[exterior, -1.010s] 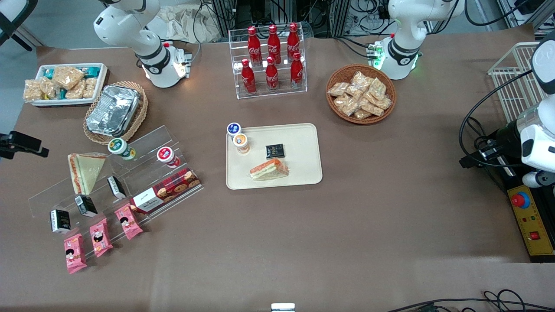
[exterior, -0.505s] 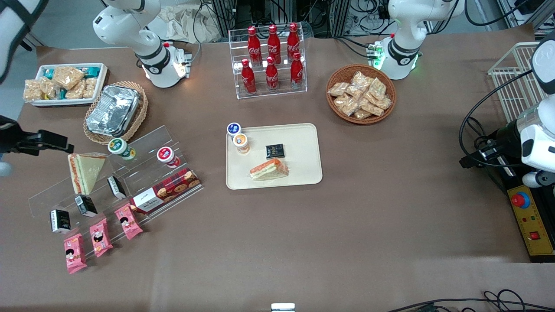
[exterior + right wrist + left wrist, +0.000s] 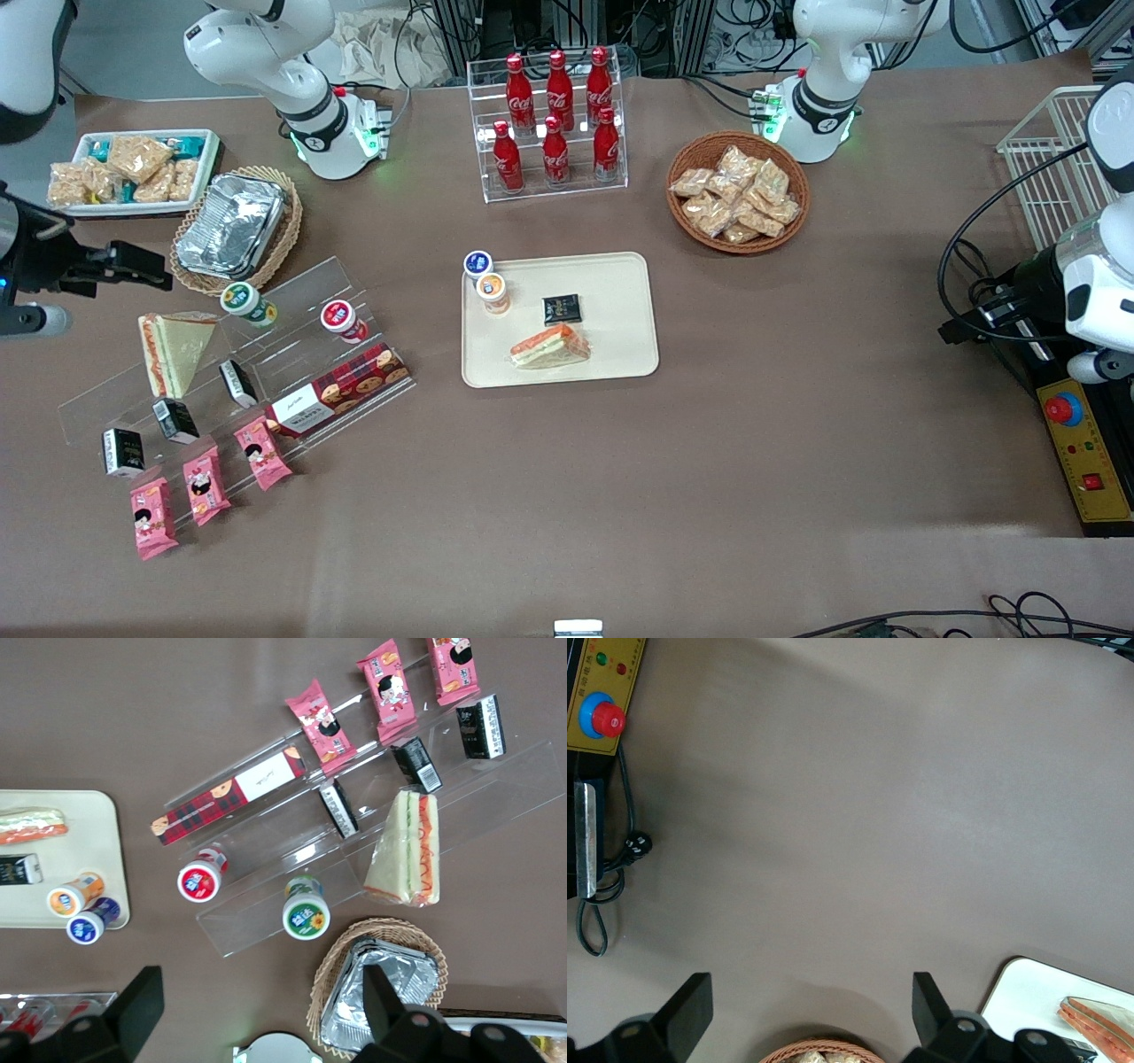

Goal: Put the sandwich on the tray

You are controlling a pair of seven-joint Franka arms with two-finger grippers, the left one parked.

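Note:
The sandwich (image 3: pixel 549 346), a clear-wrapped wedge with an orange filling band, lies flat on the cream tray (image 3: pixel 620 292), near the tray's edge closest to the front camera. The right wrist view also shows the sandwich (image 3: pixel 31 826) on the tray (image 3: pixel 84 859). My gripper (image 3: pixel 146 268) hangs high over the working arm's end of the table, beside the foil container, well away from the tray. In the wrist view the gripper (image 3: pixel 261 988) is open, its fingers wide apart with nothing between them.
An orange-lidded cup (image 3: pixel 492 291) and a black packet (image 3: pixel 562 308) share the tray, with a blue-lidded cup (image 3: pixel 478 263) at its corner. A white-faced wedge sandwich (image 3: pixel 173 350) lies on the acrylic stand (image 3: pixel 292 292). The foil container (image 3: pixel 232 226), cola rack (image 3: pixel 554 124) and snack basket (image 3: pixel 737 193) stand farther back.
The gripper has come in from the edge of the front view toward the foil container. The sandwich and the tray have not moved.

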